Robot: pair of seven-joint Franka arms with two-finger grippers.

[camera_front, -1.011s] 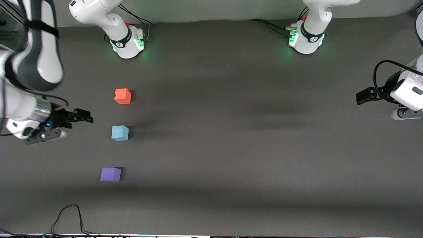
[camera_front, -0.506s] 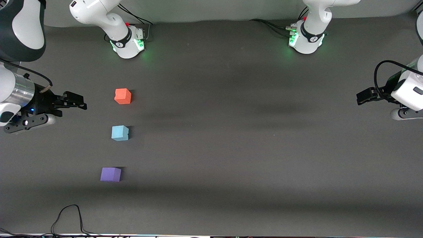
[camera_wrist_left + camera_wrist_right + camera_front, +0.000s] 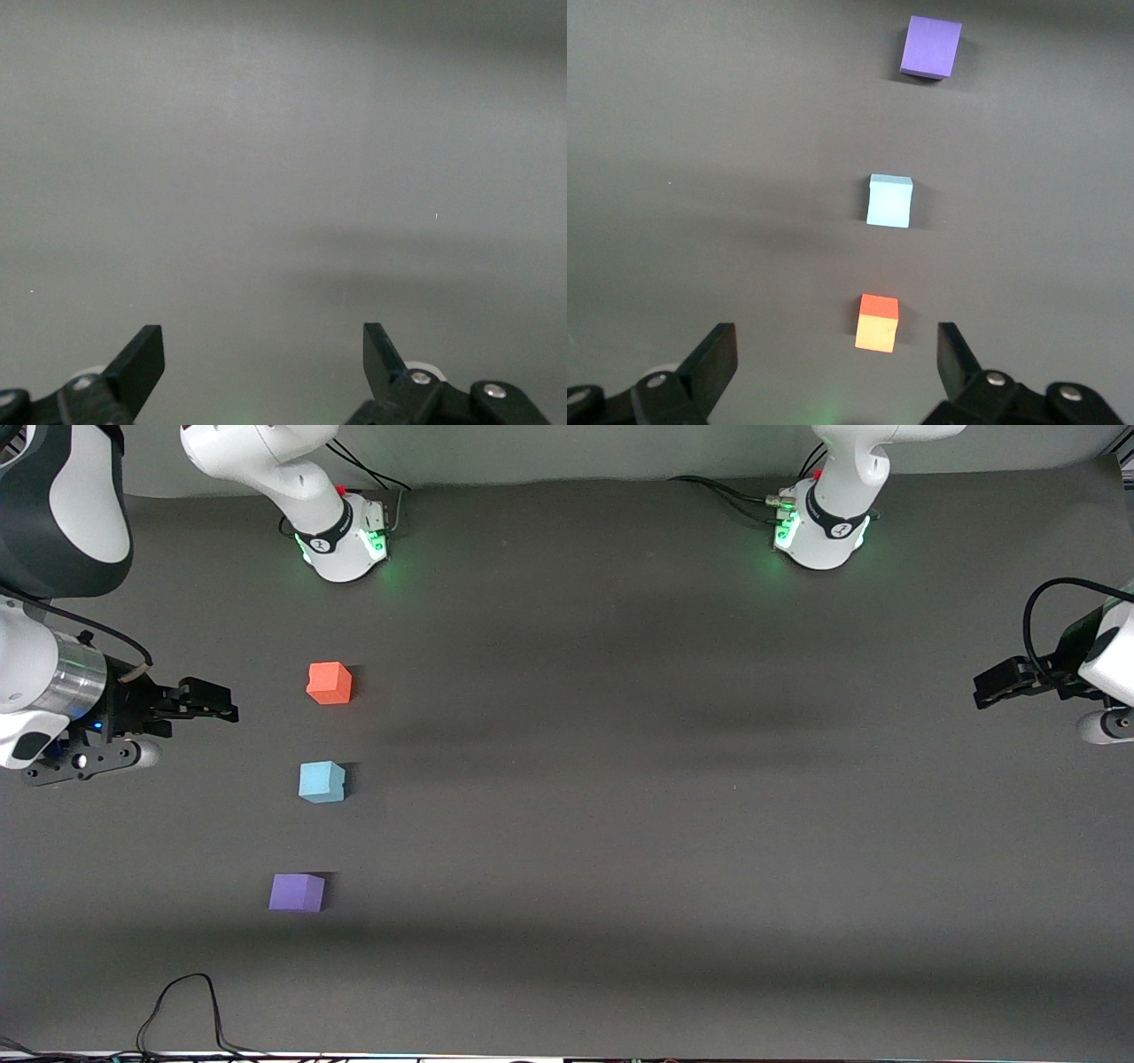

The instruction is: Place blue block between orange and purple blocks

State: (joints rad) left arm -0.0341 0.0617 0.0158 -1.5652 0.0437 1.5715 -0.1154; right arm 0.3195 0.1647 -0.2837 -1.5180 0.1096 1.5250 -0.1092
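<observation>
The blue block (image 3: 322, 781) sits on the table between the orange block (image 3: 330, 683), which is farther from the front camera, and the purple block (image 3: 297, 892), which is nearer. All three show in the right wrist view: orange (image 3: 877, 323), blue (image 3: 889, 201), purple (image 3: 931, 47). My right gripper (image 3: 223, 705) is open and empty, up in the air at the right arm's end of the table, beside the orange block and apart from it; it also shows in its own wrist view (image 3: 833, 350). My left gripper (image 3: 983, 689) is open and empty at the left arm's end (image 3: 264, 350).
The two arm bases (image 3: 341, 536) (image 3: 819, 531) stand along the table's edge farthest from the front camera. A black cable (image 3: 182, 1005) loops at the edge nearest that camera. The dark grey mat (image 3: 620, 779) covers the table.
My right gripper has drawn back from beside the blue block toward the bases, to beside the orange block. My left gripper has shifted slightly outward. The blocks have not moved.
</observation>
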